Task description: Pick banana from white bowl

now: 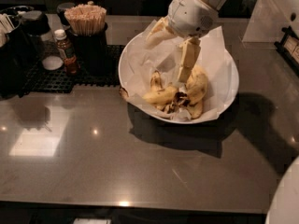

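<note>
White gripper (166,59) splayed, empty, over brown-speckled yellow banana (160,97) in wide glossy white bowl (230,71), worktop (93,162) far edge; risk: closing snags crinkled paper liner (140,59), grabs neighbouring fruit.

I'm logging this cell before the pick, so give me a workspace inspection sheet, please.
Surface: dark glossy counter, reflecting lights.
Job's things: white bowl, paper-lined, holds several speckled bananas.
Clutter: small bottle and cup of wooden sticks on black mat, left of the bowl.
Grippers: tool open, reaching into the bowl over the bananas.
Cables: nothing seen.
Surroundings: robot's white body at lower right.
</note>
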Robot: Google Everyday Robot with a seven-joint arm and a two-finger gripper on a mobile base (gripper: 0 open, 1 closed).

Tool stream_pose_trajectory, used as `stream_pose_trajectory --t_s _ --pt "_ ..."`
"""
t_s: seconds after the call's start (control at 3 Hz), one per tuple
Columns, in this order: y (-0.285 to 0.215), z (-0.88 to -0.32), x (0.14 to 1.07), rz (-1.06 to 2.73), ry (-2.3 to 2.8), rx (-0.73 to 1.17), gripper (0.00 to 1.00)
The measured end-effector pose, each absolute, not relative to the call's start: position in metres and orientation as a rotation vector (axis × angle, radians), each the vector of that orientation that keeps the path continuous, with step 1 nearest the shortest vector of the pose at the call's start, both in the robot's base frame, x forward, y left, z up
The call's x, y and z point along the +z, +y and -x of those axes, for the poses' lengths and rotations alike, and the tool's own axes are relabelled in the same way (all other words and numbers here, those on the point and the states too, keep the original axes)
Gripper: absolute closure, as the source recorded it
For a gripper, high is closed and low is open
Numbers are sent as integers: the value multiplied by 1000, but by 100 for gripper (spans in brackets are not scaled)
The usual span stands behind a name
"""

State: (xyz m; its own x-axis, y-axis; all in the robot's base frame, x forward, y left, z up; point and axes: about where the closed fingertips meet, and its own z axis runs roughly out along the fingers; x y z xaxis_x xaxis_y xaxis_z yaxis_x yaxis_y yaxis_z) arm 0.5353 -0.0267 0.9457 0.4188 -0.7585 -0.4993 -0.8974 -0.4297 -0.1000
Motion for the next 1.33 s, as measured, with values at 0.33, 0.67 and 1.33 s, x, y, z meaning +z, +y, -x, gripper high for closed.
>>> stream_pose_trajectory --t_s 0.33,0.67,1.33 --pt "-31 -527 935 2324 1414 609 17" --pt "-34 -529 928 2320 1401 635 17" --pt "-25 -557 945 2320 1401 532 17"
